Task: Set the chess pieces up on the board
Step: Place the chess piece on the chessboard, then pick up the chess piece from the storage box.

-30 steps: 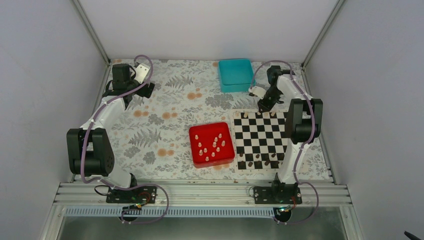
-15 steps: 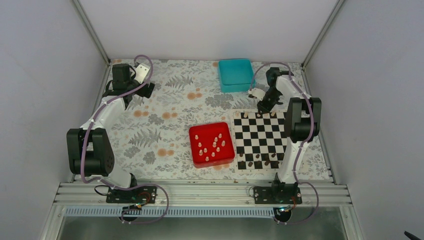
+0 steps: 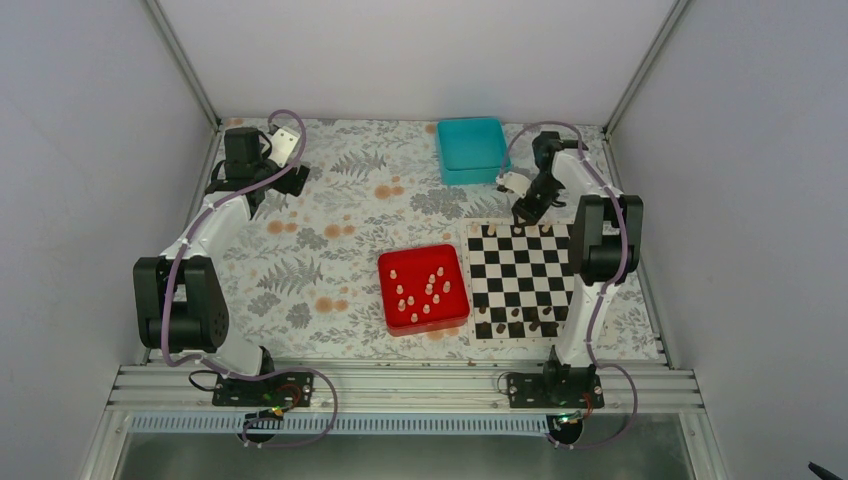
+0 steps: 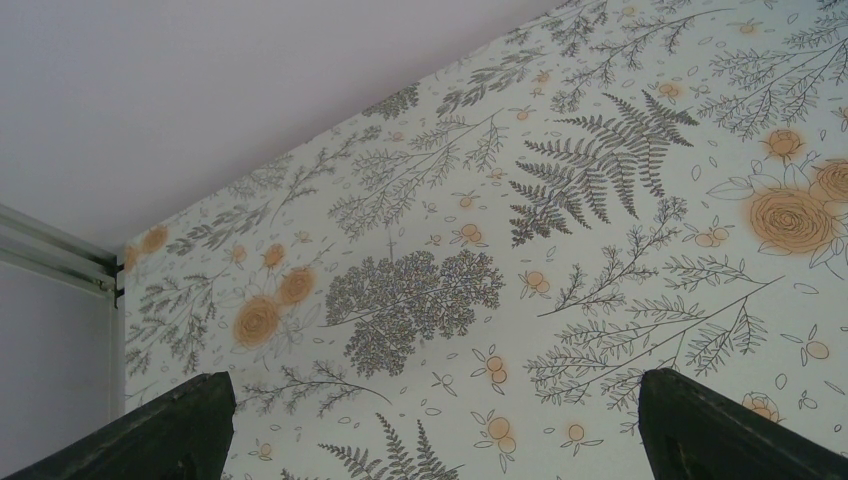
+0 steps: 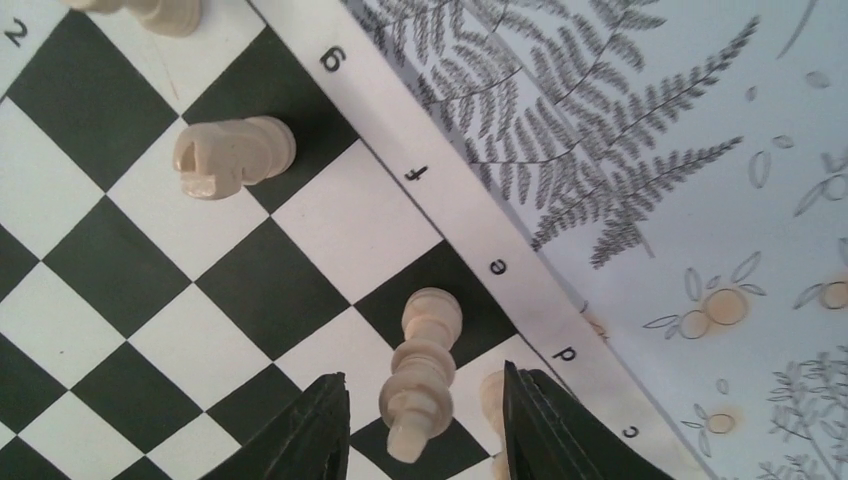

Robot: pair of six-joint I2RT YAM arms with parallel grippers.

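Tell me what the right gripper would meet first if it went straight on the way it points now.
The right gripper would likely meet the pale chess piece standing between its open jaws, then the board beneath; depth is unclear.

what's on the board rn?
On the board: a few pale chess pieces along the far row and dark pieces along the near rows. The right arm covers the right-hand columns, so anything there is hidden.

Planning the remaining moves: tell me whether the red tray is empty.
No, the red tray holds several pale chess pieces.
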